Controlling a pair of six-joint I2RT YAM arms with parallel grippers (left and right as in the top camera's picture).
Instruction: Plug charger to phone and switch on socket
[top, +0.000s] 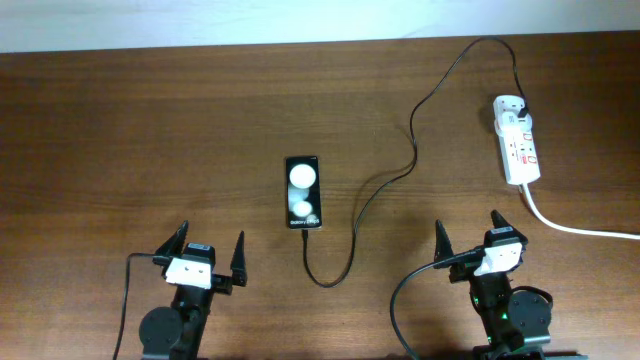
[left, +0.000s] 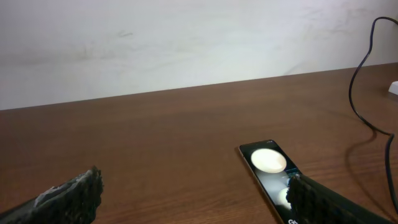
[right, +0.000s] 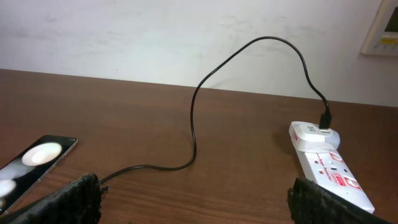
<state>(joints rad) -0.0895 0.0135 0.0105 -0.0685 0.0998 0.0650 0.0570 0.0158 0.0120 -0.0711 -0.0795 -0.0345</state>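
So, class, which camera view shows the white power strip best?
The right wrist view: the power strip is near and large, with its red marks and the black cable plugged in at its far end. Overhead shows it whole but small. The left wrist view catches only a white sliver at its right edge.

Table (top: 150, 130) — brown wood, visible grain, smooth with a low sheen. Phone (top: 304, 191): black, with a glossy screen that shows two white circles. Charger (right: 192, 121): thin black cable, smooth matt jacket. Socket (top: 519, 145) — white plastic, smooth, slight gloss, red printed marks. Its cord (top: 580, 229): white, smooth. Left fingers (left: 74, 196) and right fingers (right: 68, 199): black, coarse, pitted, matt. Wall (left: 186, 43): white, matt, faintly scuffed.
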